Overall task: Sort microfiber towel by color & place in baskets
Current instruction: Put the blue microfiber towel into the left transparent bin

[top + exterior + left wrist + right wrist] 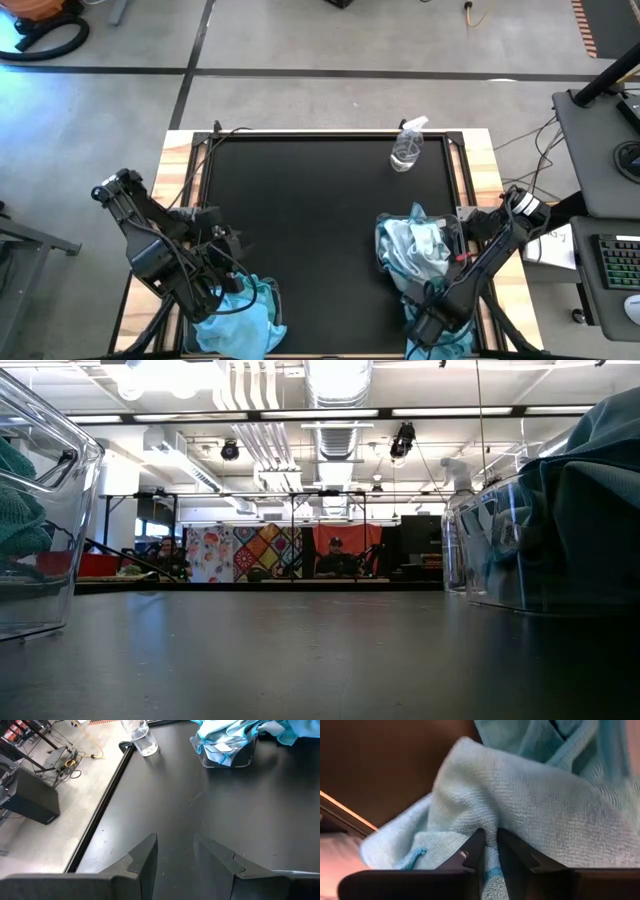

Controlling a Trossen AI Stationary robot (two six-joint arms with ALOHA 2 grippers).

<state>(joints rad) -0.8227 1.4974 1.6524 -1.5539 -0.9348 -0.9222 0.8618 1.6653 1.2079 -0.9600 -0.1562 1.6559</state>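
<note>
Pale, whitish-blue microfiber fills the right wrist view: a light towel bunches directly ahead of the right gripper, and a fold of it is pinched between the narrow-set fingers. From above, this gripper sits at the table's near right edge, just beside the right basket heaped with towels. The left gripper hovers over bare black table, fingers parted and holding nothing, beside the left basket of turquoise towels.

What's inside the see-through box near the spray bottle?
The basket holds crumpled pale and turquoise towels, spilling over its rim. What lies beneath them is covered.
</note>
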